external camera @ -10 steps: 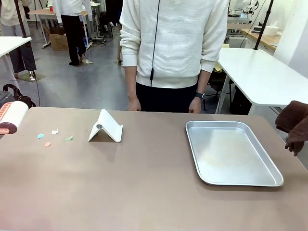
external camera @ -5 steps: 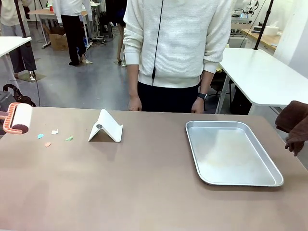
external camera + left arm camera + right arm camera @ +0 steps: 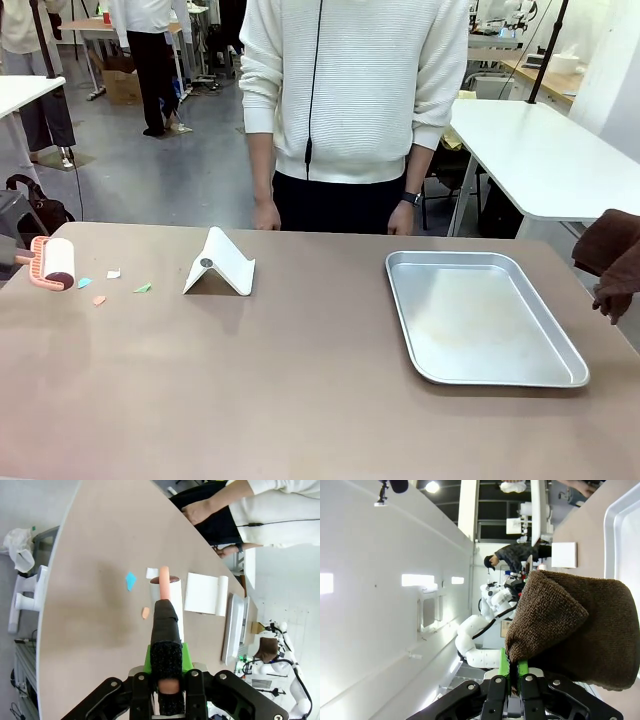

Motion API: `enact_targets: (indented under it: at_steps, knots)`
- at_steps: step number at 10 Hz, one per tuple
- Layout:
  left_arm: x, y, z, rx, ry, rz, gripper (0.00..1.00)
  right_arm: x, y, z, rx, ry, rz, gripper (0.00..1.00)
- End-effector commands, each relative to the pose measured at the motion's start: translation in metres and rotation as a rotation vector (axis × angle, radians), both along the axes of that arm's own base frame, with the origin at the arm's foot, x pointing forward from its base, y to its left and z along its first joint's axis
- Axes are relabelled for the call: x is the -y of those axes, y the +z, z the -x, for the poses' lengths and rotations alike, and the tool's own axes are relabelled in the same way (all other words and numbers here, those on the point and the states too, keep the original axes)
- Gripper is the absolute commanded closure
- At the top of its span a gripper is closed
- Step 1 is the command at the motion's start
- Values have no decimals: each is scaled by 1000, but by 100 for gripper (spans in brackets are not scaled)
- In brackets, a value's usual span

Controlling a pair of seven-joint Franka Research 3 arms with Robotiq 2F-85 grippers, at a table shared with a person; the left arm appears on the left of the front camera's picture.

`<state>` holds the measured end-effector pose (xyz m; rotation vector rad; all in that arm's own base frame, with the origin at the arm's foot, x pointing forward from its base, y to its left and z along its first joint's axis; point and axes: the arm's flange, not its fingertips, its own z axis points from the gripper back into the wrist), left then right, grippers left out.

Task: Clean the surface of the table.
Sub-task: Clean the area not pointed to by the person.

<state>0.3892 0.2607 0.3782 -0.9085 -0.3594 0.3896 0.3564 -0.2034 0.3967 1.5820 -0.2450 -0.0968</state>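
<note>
Pinching a lint roller (image 3: 167,597) over the table (image 3: 300,400), left pincer (image 3: 169,680); right pincer (image 3: 512,672), a brown cloth (image 3: 580,625).

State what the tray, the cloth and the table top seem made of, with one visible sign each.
The tray looks like metal, perhaps aluminium or steel: silvery, dull sheen, rolled rim. The cloth looks like brown terry fabric: fuzzy looped weave. The table top may be laminate: smooth, matte, brownish, no grain.

The table (image 3: 300,400) — wide, matte brownish-taupe — lies flat, smooth-topped.
</note>
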Motion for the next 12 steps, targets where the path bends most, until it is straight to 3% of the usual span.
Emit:
enact_targets:
  at_steps: [1,7,12]
  knots:
    - [-5,-3,-13,-33,15,-5,78,-1,5,3,-1,-2,-1,93]
    - [-5,-35,-36,-164,-26,-68,78,-1,5,3,-1,-2,-1,93]
    - [16,-54,-51,-198,-49,-105,78,-1,5,3,-1,-2,-1,93]
